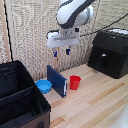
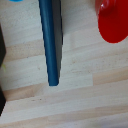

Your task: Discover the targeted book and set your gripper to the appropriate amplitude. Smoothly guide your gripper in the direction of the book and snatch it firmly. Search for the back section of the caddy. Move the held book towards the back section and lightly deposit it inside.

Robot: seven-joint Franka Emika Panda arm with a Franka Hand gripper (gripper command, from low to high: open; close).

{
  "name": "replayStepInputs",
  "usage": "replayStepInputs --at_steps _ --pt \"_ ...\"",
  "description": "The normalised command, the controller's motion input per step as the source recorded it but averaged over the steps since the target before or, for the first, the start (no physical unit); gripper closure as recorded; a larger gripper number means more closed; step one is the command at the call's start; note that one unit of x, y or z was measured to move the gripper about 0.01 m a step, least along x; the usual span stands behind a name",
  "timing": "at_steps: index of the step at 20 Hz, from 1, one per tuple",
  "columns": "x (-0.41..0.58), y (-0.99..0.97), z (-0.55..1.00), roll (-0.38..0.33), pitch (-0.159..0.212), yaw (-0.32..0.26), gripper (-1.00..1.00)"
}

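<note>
The book stands upright on its edge on the wooden table, dark navy with a pale page edge, between a light-blue bowl and a red cup. In the wrist view the book appears edge-on as a long blue strip. My gripper hangs above the book, well clear of it, its two blue-tipped fingers apart and empty. The black fabric caddy sits at the exterior view's left, its divider splitting it in two. The back section lies beyond the divider and looks empty.
A light-blue bowl rests beside the book toward the caddy. A red cup stands on the book's other side, also seen as the red cup. A black glossy appliance occupies the exterior view's right. A slatted wall stands behind.
</note>
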Motion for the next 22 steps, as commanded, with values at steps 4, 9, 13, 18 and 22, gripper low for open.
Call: replayStepInputs --at_steps 4,9,13,18,22 --pt "-0.012 0.67 -0.24 -0.097 0.016 0.002 -1.00" --pt "0.094 0.48 -0.28 -0.087 0.026 0.011 -1.00" --pt "0.341 0.01 -0.32 -0.059 0.056 0.068 -1.00" --pt "0.293 -0.29 -0.27 -0.016 0.084 0.137 -1.00" --pt "0.168 -0.26 -0.24 0.000 0.052 0.124 -1.00"
